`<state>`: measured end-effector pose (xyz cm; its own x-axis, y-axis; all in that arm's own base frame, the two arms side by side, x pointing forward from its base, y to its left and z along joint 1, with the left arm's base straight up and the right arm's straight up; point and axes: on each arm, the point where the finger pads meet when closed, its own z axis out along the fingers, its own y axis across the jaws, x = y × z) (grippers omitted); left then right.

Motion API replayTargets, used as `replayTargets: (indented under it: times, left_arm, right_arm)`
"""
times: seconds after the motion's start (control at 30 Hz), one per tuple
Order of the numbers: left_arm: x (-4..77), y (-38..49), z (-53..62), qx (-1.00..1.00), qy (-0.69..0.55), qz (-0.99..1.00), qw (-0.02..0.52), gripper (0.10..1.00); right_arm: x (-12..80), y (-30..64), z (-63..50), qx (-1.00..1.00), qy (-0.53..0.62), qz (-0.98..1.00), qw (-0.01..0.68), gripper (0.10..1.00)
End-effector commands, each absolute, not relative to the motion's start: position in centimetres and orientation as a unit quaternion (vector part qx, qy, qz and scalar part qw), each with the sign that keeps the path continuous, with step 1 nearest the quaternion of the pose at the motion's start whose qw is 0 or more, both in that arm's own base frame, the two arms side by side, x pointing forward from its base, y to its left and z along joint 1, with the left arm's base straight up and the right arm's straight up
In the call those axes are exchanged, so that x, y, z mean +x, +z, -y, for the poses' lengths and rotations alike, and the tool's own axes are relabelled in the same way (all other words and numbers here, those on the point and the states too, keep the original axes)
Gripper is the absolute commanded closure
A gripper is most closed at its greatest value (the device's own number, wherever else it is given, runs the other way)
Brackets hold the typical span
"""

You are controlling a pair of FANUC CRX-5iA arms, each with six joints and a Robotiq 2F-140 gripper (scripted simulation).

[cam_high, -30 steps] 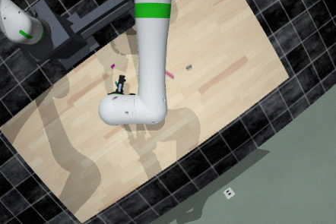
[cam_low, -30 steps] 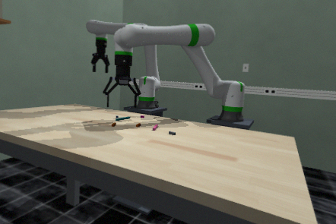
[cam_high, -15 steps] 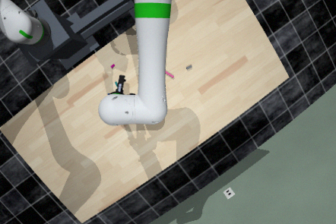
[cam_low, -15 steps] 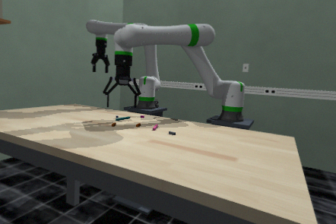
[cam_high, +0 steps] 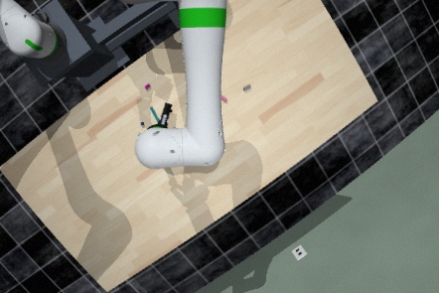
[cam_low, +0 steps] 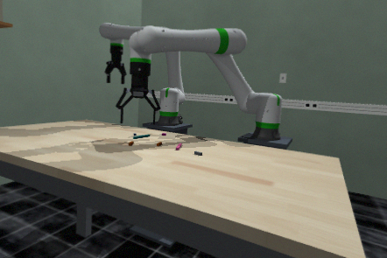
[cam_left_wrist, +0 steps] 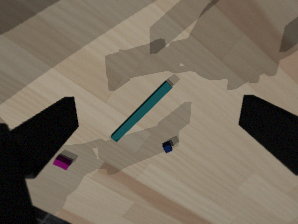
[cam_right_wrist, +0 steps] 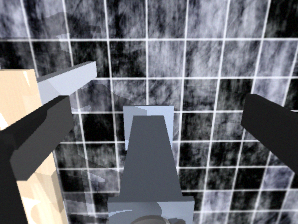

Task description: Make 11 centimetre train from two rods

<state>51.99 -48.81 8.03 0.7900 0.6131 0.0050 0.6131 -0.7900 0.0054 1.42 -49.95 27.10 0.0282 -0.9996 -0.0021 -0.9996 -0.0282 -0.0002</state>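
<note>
In the left wrist view, a long, slim turquoise rod (cam_high: pixel 154 113) (cam_low: pixel 142 136) (cam_left_wrist: pixel 142 112) lies flat, pointing between one and two o'clock; a tiny, cube-like blue rod (cam_high: pixel 142 124) (cam_low: pixel 135 135) (cam_left_wrist: pixel 167 149) sits near its middle, toward five o'clock, not touching.
</note>
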Motion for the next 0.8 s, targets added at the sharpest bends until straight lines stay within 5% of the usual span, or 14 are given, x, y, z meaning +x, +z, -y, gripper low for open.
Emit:
replayTargets:
  times: [0.0, 0.77]
  left_arm:
    - [54.6, 8.2, 48.2, 0.970, 0.000, -0.244, 0.001, 0.098]
    - [61.5, 8.0, 45.2, 1.000, 0.001, -0.006, 0.001, 0.098]
  right_arm:
    - [1.4, 27.2, 50.0, -0.717, 0.000, -0.697, 0.000, 0.098]
    - [1.4, 27.2, 50.0, -0.717, 0.000, -0.697, 0.000, 0.098]
